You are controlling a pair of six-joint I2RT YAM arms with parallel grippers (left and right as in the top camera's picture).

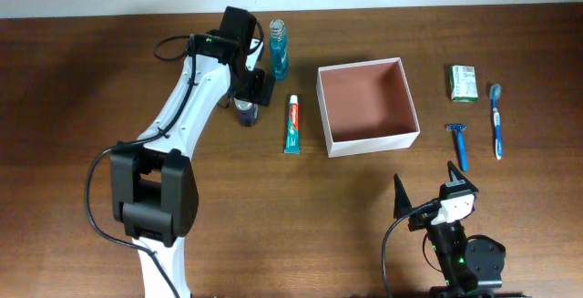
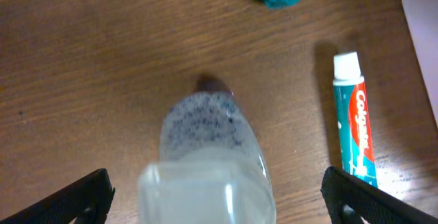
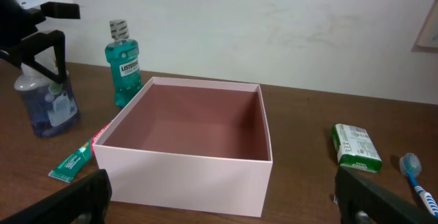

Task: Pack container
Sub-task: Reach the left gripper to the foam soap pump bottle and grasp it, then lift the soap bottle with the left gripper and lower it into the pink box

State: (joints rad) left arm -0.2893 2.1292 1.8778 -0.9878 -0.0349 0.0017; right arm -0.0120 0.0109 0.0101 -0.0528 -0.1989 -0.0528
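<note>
The container (image 1: pixel 373 143), a square white-walled box with a reddish-brown inside, stands open at mid table; it also shows in the right wrist view (image 3: pixel 185 166). My left gripper (image 1: pixel 246 97) is open, its fingers on either side of a clear bottle of bluish speckled liquid (image 1: pixel 244 112), left of the container. In the left wrist view the bottle (image 2: pixel 205 148) sits between the spread fingers (image 2: pixel 215 207) without touching them. My right gripper (image 1: pixel 428 196) is open and empty in front of the container, facing its near wall (image 3: pixel 219 210).
A teal mouthwash bottle (image 1: pixel 278 50) stands behind the clear bottle. A toothpaste tube (image 1: pixel 292 125) lies just left of the container. To the container's right lie a green-white soap packet (image 1: pixel 464 83), a blue razor (image 1: pixel 458 143) and a blue toothbrush (image 1: pixel 496 120).
</note>
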